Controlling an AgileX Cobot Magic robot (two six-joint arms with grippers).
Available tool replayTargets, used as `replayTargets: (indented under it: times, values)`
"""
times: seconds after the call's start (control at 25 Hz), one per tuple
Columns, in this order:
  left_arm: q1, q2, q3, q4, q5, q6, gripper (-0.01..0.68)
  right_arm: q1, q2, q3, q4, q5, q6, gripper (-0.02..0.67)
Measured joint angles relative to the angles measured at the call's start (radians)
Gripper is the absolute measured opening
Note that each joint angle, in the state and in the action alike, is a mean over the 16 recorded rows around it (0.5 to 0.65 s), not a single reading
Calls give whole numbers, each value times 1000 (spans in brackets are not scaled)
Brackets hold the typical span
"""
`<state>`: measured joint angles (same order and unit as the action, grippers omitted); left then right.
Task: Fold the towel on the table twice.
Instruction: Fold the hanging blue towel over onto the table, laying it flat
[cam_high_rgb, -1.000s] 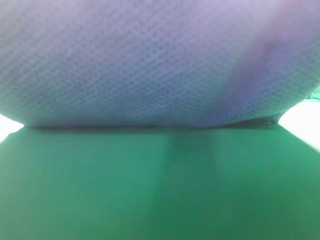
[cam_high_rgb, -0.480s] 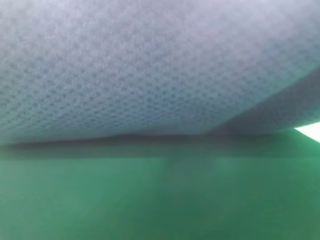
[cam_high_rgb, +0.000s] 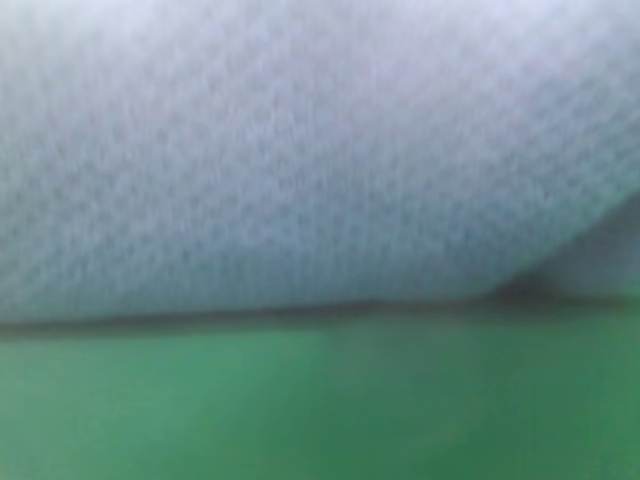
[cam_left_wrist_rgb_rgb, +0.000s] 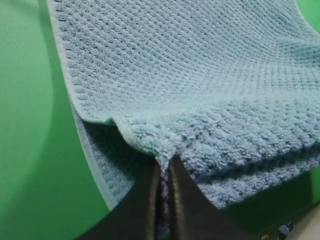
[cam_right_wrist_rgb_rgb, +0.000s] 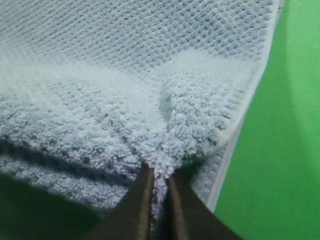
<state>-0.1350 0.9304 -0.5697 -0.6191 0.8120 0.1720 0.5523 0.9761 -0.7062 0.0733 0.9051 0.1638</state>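
Pinching the towel (cam_left_wrist_rgb_rgb: 200, 75) above the table (cam_left_wrist_rgb_rgb: 30, 150), both grippers' jaws clamp.

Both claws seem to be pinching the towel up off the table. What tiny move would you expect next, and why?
Probably carry the pinched edge a little further over and down. Both the left gripper and right gripper are shut on the towel, with a layer hanging beneath above the green table; nothing is laid flat yet.

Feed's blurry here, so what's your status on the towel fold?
Left tool shut on towel. Right tool shut on towel too. Edge lifted above the lower layer on the table. Nothing seen in the way.
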Motion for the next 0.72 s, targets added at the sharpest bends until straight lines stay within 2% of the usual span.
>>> replayTargets:
  times: [0.28, 0.72]
  values:
    - [0, 229, -96, -5, -97, 0, 0, -24, 171, -67, -89, -110, 36, 0]
    - [-1, 572, -360, 18, -204, 1, 0, -104, 464, -226, -186, -313, 39, 0]
